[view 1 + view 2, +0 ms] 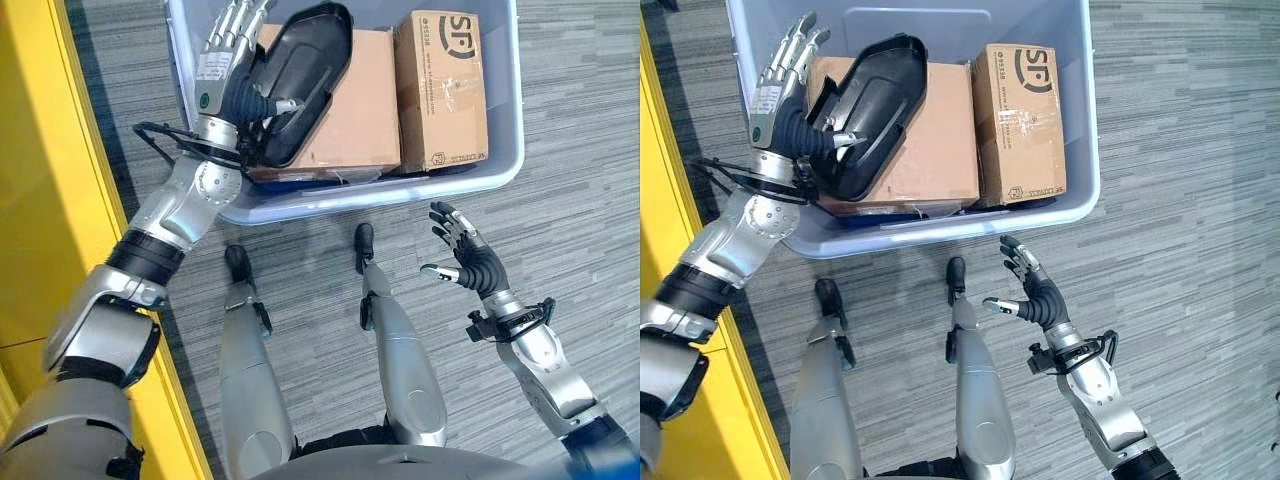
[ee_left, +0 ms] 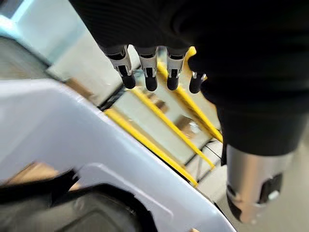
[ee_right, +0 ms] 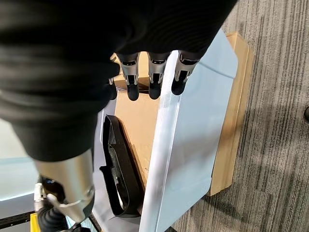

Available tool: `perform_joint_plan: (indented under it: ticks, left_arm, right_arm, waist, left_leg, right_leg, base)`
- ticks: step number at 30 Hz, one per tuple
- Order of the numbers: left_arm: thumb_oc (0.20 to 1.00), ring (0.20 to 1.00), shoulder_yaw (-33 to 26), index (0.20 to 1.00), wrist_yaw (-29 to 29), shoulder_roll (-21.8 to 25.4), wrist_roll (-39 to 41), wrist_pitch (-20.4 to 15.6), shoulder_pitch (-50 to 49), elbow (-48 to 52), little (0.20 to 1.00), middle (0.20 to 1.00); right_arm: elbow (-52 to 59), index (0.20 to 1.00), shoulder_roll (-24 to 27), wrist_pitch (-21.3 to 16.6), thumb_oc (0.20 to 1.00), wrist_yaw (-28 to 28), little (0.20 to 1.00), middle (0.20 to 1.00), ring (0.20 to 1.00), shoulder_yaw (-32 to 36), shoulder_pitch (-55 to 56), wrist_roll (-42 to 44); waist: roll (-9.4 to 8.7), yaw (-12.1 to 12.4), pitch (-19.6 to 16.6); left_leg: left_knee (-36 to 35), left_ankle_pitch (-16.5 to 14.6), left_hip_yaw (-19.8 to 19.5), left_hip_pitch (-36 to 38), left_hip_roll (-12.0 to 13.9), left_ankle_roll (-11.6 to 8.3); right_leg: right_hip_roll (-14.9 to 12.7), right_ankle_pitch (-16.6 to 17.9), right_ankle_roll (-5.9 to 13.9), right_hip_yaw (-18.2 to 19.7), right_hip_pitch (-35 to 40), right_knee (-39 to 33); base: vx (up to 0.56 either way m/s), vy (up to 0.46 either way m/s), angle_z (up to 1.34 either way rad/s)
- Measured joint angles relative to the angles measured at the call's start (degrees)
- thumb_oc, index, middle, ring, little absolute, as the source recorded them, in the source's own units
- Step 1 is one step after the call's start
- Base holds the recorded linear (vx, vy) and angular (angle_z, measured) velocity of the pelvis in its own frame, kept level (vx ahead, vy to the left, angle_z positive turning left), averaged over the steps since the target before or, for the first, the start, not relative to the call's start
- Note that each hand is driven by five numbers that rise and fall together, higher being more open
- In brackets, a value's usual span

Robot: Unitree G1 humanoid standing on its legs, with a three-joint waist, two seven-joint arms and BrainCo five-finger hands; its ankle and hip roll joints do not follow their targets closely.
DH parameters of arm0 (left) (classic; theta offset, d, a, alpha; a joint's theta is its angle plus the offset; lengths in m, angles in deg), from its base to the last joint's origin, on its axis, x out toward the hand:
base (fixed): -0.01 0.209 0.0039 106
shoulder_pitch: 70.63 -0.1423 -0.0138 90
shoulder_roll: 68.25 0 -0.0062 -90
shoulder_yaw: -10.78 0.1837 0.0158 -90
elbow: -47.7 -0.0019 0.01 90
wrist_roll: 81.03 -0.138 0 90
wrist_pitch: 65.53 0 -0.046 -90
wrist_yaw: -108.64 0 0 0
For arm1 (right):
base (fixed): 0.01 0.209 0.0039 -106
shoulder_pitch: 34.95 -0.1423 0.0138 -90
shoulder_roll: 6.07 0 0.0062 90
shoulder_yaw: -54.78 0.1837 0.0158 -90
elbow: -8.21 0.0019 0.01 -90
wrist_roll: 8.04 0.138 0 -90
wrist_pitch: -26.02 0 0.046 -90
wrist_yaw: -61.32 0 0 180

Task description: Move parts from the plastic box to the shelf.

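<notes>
Fingers of the left hand (image 1: 228, 60) lie straight along the black part (image 1: 300, 75), thumb visible, atop cartons in the box (image 1: 505, 160). Right eye view: right hand (image 1: 1035, 290) spread open, empty, outside. Wrist views agree. Part looks light, rigid, smooth; grasp its rim.

Two silver-grey arms with black joint bands; left hand (image 1: 228, 62) and right hand (image 1: 462, 252) have silver fingers, dark tips, dark ribbed wrist covers; green round mark on the left hand's back.
</notes>
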Motion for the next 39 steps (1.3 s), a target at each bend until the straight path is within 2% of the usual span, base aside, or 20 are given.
perform_joint_plan:
  ticks: [10, 16, 19, 20, 24, 35, 39]
  left_arm:
    - [1.0, 1.0, 0.05, 1.0, 1.78, 0.23, 5.47, 1.19, 3.22, -9.73, 1.0, 1.0]
    - [1.0, 1.0, 2.87, 1.0, 1.78, 0.66, 8.37, 1.49, 8.21, -21.8, 1.0, 1.0]
    - [1.0, 1.0, 5.45, 1.0, 1.45, 0.49, 8.49, 1.65, 10.27, -24.14, 1.0, 1.0]
    - [1.0, 1.0, 7.49, 1.0, 1.13, 0.35, 8.48, 1.83, 12.03, -27.74, 1.0, 1.0]
    - [1.0, 1.0, 7.64, 1.0, 0.0, -1.29, 9.83, 2.59, 13.92, -32.62, 1.0, 1.0]
    - [1.0, 1.0, 8.66, 1.0, -1.56, -2.77, 10.55, 2.85, 16.18, -38.68, 1.0, 1.0]
    - [1.0, 1.0, 6.89, 1.0, -2.73, -3.09, 12.25, 2.8, 16.28, -39.12, 1.0, 1.0]
  right_arm:
    - [0.01, 1.0, 0.0, 0.01, 1.0, 0.03, 1.0, 1.0, 1.0, -0.15, 0.05, 0.0]
    - [0.14, 1.0, 0.04, 0.0, 1.0, -0.08, 1.0, 1.0, 1.0, -2.57, 0.18, 0.06]
    - [0.25, 1.0, 0.04, -0.01, 1.0, -0.09, 1.0, 1.0, 1.0, -2.59, 0.16, 0.08]
    - [0.46, 1.0, 0.07, -0.01, 1.0, -0.12, 1.0, 1.0, 1.0, -2.61, 0.07, 0.12]
    - [0.63, 1.0, 0.12, -0.02, 1.0, -0.22, 1.0, 1.0, 1.0, -2.65, 0.09, 0.24]
    - [0.91, 1.0, 0.25, -0.02, 1.0, -0.67, 1.0, 1.0, 1.0, -2.61, 0.11, 0.87]
    - [1.23, 1.0, 0.27, -0.02, 1.0, -0.74, 1.0, 1.0, 1.0, -2.63, 0.1, 2.25]
  waist:
    - [-0.28, -1.0, 0.12]
    - [-0.88, -1.83, 0.27]
    - [-0.88, -2.31, 0.27]
    - [-0.88, -2.28, 0.27]
    - [-0.88, -2.68, 0.27]
    - [-1.05, -3.42, 0.13]
    - [-1.08, -3.54, 0.11]
  left_leg:
    - [0.02, 0.24, -0.03, -0.01, 0.25, -0.09]
    - [0.03, 0.15, 0.0, -0.17, 0.54, -0.27]
    - [0.02, -0.01, 0.03, -0.28, 0.87, -0.45]
    - [0.01, -0.03, 0.02, -0.29, 1.01, -0.5]
    - [0.08, -0.05, 0.2, -0.31, 1.03, -0.52]
    - [0.75, -0.13, 0.62, -1.96, 1.26, -0.58]
    - [1.95, -0.64, 0.41, -2.86, 1.53, -0.6]
  right_leg:
    - [0.23, -0.01, -0.03, 0.05, -0.03, 0.0]
    - [0.55, -0.19, -0.18, 0.12, -0.21, -0.13]
    - [0.87, -0.12, -0.22, 0.14, -0.39, -0.13]
    - [1.0, -0.13, -0.23, 0.16, -0.41, -0.13]
    - [1.02, -0.1, -0.27, 0.35, -0.55, -0.1]
    - [1.21, 0.09, -0.43, 0.67, -2.2, 0.1]
    - [1.41, 0.08, -0.43, 0.65, -2.52, 0.1]
  base:
    - [0.01, 0.0, 0.0]
    - [0.03, -0.001, 0.0]
    - [0.0, 0.014, -0.03]
    - [0.01, 0.027, -0.05]
    - [0.0, 0.006, -0.01]
    - [0.0, 0.003, -0.01]
    - [0.0, -0.002, -0.01]
